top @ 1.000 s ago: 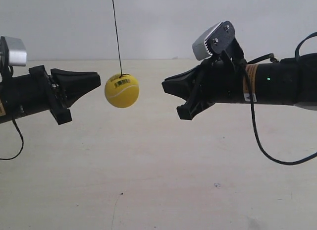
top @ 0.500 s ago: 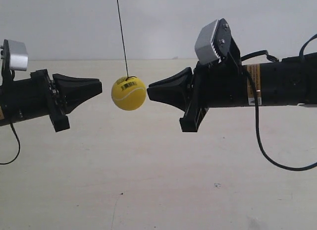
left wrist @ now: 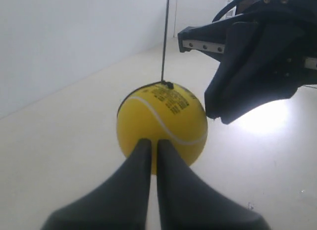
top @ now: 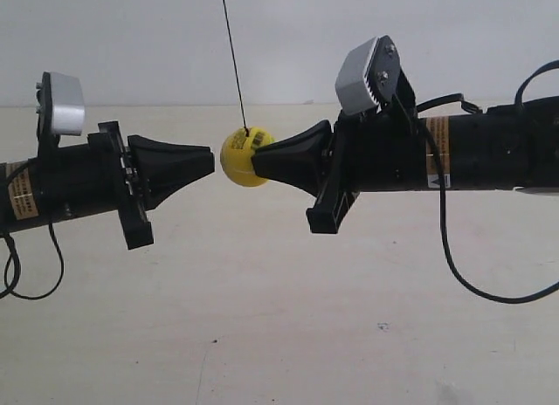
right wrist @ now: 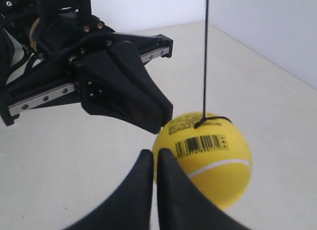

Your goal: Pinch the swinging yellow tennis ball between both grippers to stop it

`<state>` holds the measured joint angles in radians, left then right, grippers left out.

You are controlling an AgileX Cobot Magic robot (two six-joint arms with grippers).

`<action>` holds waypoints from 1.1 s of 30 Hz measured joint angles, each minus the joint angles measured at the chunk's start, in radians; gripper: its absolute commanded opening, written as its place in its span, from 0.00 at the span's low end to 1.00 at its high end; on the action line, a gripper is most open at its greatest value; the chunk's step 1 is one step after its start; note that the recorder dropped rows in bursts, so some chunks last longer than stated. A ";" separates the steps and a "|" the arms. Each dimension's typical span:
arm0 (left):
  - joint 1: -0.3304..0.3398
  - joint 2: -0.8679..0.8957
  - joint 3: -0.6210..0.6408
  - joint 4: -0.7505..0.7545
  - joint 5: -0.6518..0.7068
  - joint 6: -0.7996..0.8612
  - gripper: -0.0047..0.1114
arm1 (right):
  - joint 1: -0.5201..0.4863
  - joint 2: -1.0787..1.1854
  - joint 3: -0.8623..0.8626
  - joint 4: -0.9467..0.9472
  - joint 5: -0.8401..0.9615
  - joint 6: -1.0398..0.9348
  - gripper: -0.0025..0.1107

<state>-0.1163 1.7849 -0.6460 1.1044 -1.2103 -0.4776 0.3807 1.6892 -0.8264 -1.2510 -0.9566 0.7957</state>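
My left gripper [left wrist: 151, 144] has its two black fingers pressed together with nothing between them, only a hairline slit showing. Their joined tip lies low against the near side of the yellow tennis ball [left wrist: 163, 121]. From the left wrist view I cannot tell whether it truly touches or stops just short. My right gripper [right wrist: 154, 155] is the same: fingers drawn together on nothing, the point aimed at the ball's near side, below the barcode sticker [right wrist: 200, 142]. In each wrist view the other claw's point comes in just beside the ball's far side.

In the exterior view the ball hangs between the two claws, both roughly level and pointing at its middle. The arm at the exterior view's right [top: 472, 156] has its claw tip overlapping the ball's edge, apparently touching. The arm at the exterior view's left [top: 61, 182] holds its tip just beside the ball's opposite side, with a sliver of pale background between them.

A thin black string [top: 232, 56] rises from the ball's top, leaning slightly. A white seam [left wrist: 161, 126] curves across the ball below some small black print. Each arm carries a grey camera block [top: 360, 73], higher than the ball and back from it. A pale surface [top: 279, 318] lies well below the ball, and a white wall [top: 131, 38] stands behind it.
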 measured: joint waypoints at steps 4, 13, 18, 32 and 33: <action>0.000 0.000 0.000 -0.004 0.000 0.004 0.08 | 0.000 0.000 0.000 0.003 0.002 -0.009 0.02; 0.000 0.000 0.000 -0.006 0.000 0.007 0.08 | 0.000 0.000 0.000 0.013 0.109 -0.009 0.02; 0.000 0.000 0.000 -0.006 0.000 0.007 0.08 | 0.000 0.000 0.000 0.031 0.130 -0.009 0.02; 0.000 0.000 0.000 -0.006 0.000 0.007 0.08 | 0.000 0.000 0.000 0.051 0.109 -0.009 0.02; 0.000 0.000 0.000 -0.006 0.000 0.007 0.08 | 0.000 0.000 0.000 0.053 0.106 -0.009 0.02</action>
<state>-0.1163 1.7849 -0.6460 1.0980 -1.2103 -0.4703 0.3807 1.6892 -0.8264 -1.1980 -0.8506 0.7867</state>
